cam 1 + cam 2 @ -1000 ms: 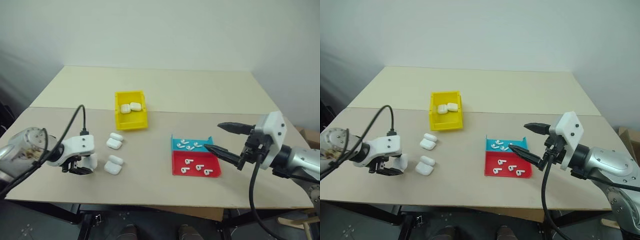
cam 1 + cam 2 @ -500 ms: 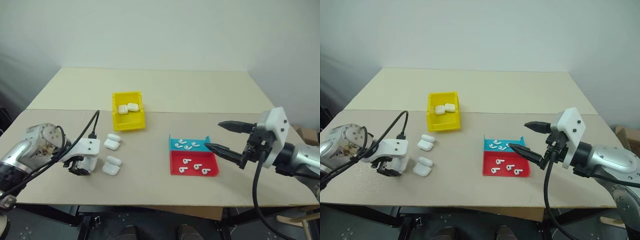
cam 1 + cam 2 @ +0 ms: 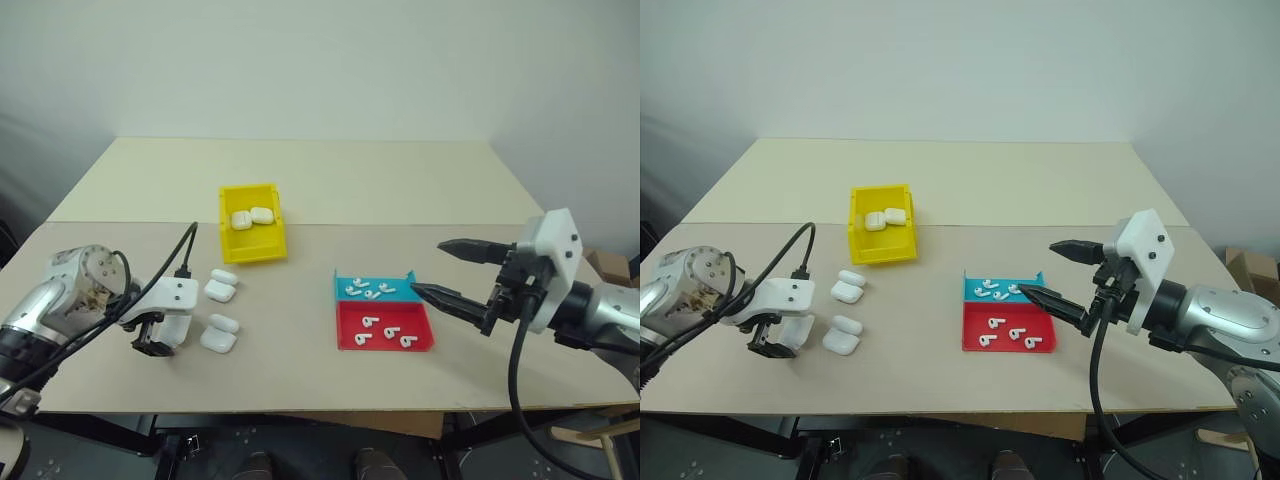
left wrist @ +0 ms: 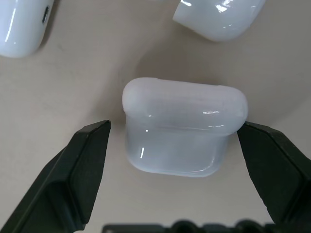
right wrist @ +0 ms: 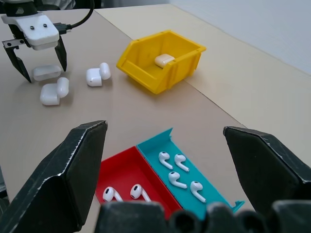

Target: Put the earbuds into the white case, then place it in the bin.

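surface: beige desk (image 3: 330, 190) against a plain white wall, seam running across the middle, all items on the near half except the yellow bin, which straddles the seam.

left claw: left gripper (image 4: 175, 150) points down near the left near corner, jaws wide, straddling an open white case (image 4: 182, 127) that sits on the desk; not gripped, one pad close to or touching a side, the other apart.

right claw: right gripper (image 3: 445, 270) level, jaws wide and empty, hanging just right of the trays.

task items: earbuds (image 5: 177, 171) lie loose in the teal tray (image 3: 372, 288) and red tray (image 3: 385, 327), right of centre. Yellow bin (image 3: 251, 221) toward the far left of centre, already two cases (image 3: 252, 216) inside. More cases (image 3: 221, 285) between bin and left gripper, some look hinged open.

risk 1: case is smooth and rounded; an off-centre close could squirt it out or spin it.

risk 2: neighbouring case (image 4: 218, 17) lies near; a finger may knock it on the close or lift.

risk 3: earbuds are tiny and crowded; wide black fingers could nudge several or pinch two.


unclear: contact on the near-touching side can't be confirmed. Can't tell if the cases in the bin hold buds.
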Robot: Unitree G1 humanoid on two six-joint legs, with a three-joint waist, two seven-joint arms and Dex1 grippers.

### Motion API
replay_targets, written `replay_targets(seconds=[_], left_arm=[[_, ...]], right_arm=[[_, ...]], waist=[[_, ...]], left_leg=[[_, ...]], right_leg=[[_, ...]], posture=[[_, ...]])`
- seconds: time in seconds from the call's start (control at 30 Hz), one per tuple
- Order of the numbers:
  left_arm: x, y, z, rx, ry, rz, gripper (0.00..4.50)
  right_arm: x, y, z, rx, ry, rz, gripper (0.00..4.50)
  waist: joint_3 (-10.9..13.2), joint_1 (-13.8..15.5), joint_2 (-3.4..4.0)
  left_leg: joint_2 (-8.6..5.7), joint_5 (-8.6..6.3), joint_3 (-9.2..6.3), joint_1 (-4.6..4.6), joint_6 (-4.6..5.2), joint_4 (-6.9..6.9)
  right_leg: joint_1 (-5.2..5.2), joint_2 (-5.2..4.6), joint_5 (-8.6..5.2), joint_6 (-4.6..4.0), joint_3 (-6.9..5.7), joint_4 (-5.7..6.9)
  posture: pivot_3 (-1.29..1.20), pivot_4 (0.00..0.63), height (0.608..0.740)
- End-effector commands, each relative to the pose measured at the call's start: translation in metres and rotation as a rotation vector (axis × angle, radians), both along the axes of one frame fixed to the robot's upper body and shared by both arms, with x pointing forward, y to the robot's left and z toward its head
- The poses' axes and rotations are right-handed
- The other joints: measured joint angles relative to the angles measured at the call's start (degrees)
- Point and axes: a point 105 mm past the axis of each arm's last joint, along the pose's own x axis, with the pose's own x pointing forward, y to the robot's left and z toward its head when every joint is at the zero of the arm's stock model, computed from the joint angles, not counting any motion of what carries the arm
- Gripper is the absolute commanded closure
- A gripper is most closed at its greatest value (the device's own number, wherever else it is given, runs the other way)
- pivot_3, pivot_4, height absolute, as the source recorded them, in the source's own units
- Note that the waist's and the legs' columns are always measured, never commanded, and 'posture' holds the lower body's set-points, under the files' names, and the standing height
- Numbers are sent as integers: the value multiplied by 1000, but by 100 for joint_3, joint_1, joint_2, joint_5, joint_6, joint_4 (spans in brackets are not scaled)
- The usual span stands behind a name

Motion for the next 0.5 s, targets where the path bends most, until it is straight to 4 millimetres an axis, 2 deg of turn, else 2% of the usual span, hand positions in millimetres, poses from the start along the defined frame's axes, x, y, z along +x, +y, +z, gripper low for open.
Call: replay_targets(seconds=[0.03, 0.3, 0.5], left_arm=[[-3, 6, -3, 36, 30, -5, 40], [0, 7, 2, 18, -10, 14, 40], [-6, 4, 5, 11, -18, 0, 40]], right_arm=[[-4, 3, 9, -10, -46, 9, 0], [-7, -1, 12, -17, -38, -7, 0], [-5, -6, 16, -28, -17, -19, 0]], waist=[[0, -12, 0], [-1, -21, 0], [-1, -25, 0]], left_leg=[[0, 0, 0, 1, 0, 1], [1, -1, 0, 1, 2, 1], [2, -1, 0, 1, 2, 3]], right_leg=[[0, 0, 0, 0, 0, 1], [-1, 1, 0, 0, 1, 5], [-1, 1, 0, 0, 1, 6]], posture=[[0, 150, 740], [0, 150, 740], [0, 150, 740]])
